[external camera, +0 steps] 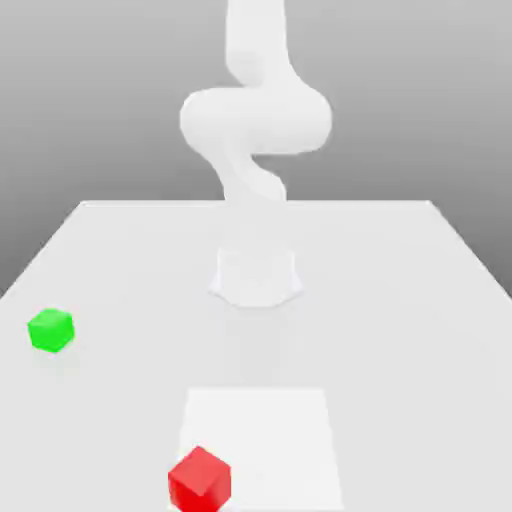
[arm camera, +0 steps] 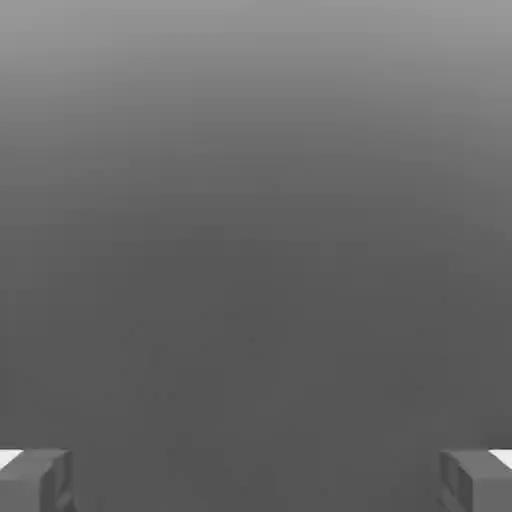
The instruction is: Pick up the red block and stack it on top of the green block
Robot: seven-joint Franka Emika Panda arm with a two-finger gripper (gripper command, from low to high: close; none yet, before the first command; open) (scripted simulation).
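Note:
The red block sits on the white table near its front edge, a little toward the exterior view's left of centre. The green block rests further back, close to the table's edge on the exterior view's left, well apart from the red one. In the hand view my gripper is open. Its grey fingertips stand far apart with nothing between them, against a plain grey background. Neither block is touched.
The white arm's base stands mid-table, and the arm curls upward out of the picture. A brighter white square patch lies flat on the table, with the red block at its front corner.

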